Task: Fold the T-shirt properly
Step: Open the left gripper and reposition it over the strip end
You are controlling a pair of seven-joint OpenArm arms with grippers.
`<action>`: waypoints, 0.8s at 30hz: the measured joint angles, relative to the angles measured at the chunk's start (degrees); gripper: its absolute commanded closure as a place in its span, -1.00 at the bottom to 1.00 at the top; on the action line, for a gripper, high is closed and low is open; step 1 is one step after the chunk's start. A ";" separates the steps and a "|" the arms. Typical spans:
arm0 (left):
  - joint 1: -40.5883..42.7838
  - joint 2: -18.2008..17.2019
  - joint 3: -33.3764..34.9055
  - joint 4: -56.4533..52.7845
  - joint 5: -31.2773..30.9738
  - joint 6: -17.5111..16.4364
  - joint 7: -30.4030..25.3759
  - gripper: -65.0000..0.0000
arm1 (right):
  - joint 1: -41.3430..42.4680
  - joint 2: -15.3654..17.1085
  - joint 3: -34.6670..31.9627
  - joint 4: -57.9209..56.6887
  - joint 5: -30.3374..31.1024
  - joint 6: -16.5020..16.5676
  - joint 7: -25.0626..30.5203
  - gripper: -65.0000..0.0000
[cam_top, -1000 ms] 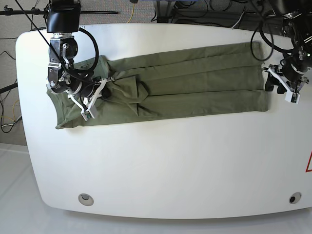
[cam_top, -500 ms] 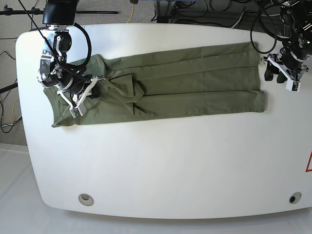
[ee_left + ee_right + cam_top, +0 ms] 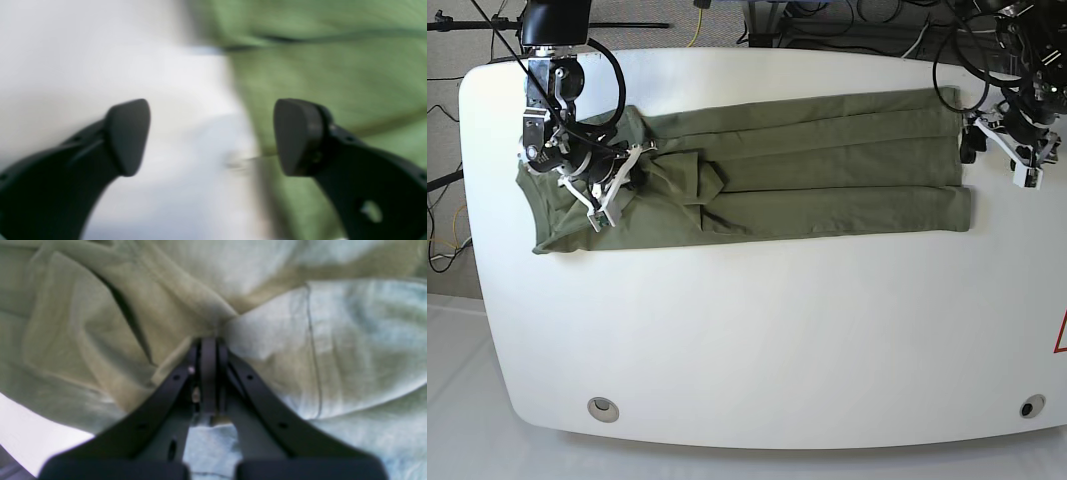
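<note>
So the right gripper (image 3: 208, 350) has its jaws pinched together on a bunched bit of the T-shirt (image 3: 807, 170) near the collar end, around 9 o'clock on the table (image 3: 757, 330). The left gripper (image 3: 211, 136) is spread apart, gripping nothing, hovering over the hem edge at 3 o'clock. The shirt's a long strip lying across the table's far half, sides already folded in. Looks like the lengthwise fold comes next, so the left probably needs to grab the hem first.

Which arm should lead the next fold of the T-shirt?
Right, probably: the right gripper is shut on a pinch of the T-shirt near its collar end. The left gripper is open at the hem edge, holding nothing.
</note>
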 measured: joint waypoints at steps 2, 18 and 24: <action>-0.57 -0.13 -1.03 -0.02 -0.33 -0.55 0.57 -0.80 | 0.37 -0.02 -0.17 -0.13 0.04 0.02 -0.28 1.00; -1.60 -0.07 -4.59 -5.86 -4.79 -0.72 2.73 -0.62 | 0.52 0.31 -0.15 -0.55 -0.02 0.02 -0.24 1.00; -2.43 -0.87 -5.29 -8.90 -11.93 -0.70 3.54 -0.52 | 0.37 0.28 -0.11 -0.44 -0.28 0.00 -0.04 1.00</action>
